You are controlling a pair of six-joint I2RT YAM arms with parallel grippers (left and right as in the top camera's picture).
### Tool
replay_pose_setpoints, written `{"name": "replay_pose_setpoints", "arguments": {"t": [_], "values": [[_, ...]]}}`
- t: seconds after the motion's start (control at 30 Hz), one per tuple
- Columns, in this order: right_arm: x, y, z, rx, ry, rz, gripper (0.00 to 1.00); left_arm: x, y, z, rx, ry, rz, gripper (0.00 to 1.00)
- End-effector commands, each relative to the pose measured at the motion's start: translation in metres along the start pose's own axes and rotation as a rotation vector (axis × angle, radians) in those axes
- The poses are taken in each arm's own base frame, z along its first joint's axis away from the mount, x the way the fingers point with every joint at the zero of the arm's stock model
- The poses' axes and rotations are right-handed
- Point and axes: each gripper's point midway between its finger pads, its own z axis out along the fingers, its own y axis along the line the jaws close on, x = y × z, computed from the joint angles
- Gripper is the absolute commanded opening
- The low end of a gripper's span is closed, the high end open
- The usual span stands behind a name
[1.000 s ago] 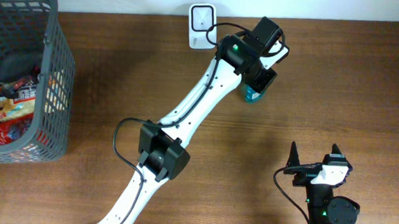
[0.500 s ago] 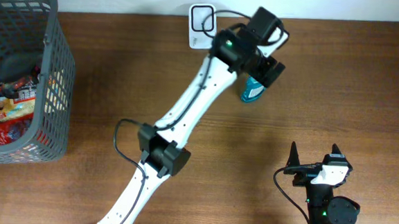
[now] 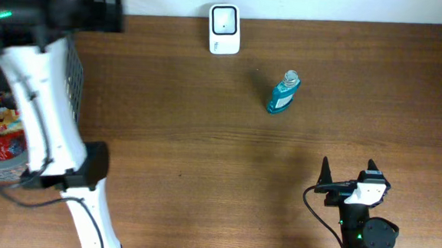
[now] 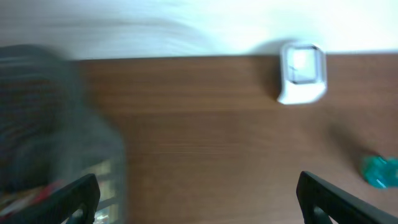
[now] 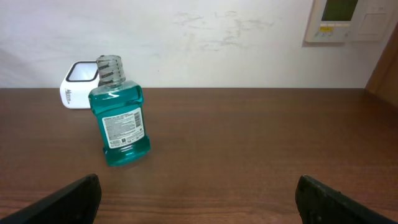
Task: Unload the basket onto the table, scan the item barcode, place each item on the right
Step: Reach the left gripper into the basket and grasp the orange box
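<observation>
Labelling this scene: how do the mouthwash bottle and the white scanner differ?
The mouthwash bottle is translucent teal with a printed label; the scanner is opaque white with a dark-framed window. The bottle stands taller, out on the table; the scanner sits low at the far edge. Both stand untouched.

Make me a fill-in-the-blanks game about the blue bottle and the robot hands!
The bottle stands ___ on the table, not lying down. In the overhead view, the white scanner is to the bottle's ___. The left gripper and the right gripper are both ___ and hold nothing.
Missing words: upright; left; open.
</observation>
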Motion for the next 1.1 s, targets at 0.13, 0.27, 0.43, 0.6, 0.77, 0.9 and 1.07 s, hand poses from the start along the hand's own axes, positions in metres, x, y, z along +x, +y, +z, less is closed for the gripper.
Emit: {"name": "replay_pose_setpoints", "arguments": {"t": [0.13, 0.27, 0.43, 0.6, 0.77, 0.9, 1.07], "values": [[0.003, -0.003, 0.0, 0.014, 0.005, 0.002, 0.98, 0.006, 0.106, -0.056, -0.166, -0.082, -0.187, 0.99], [0.003, -0.003, 0.0, 0.014, 0.005, 0.002, 0.98, 0.047, 0.183, -0.05, -0.31, 0.03, -0.398, 0.99], [0.003, -0.003, 0.0, 0.014, 0.005, 0.002, 0.99, 0.137, 0.235, -0.007, -0.339, 0.342, -0.606, 0.99], [0.003, -0.003, 0.0, 0.014, 0.005, 0.002, 0.98, 0.197, 0.233, 0.032, -0.312, 0.553, -0.726, 0.99], [0.003, -0.003, 0.0, 0.014, 0.005, 0.002, 0.98, 0.214, 0.225, 0.068, -0.235, 0.565, -0.824, 0.99], [0.003, -0.003, 0.0, 0.014, 0.005, 0.002, 0.98, 0.252, 0.241, 0.035, -0.564, 0.684, -1.03, 0.99], [0.003, -0.003, 0.0, 0.014, 0.005, 0.002, 0.98, 0.251, 0.244, 0.001, -0.708, 0.649, -1.096, 0.99]]}}
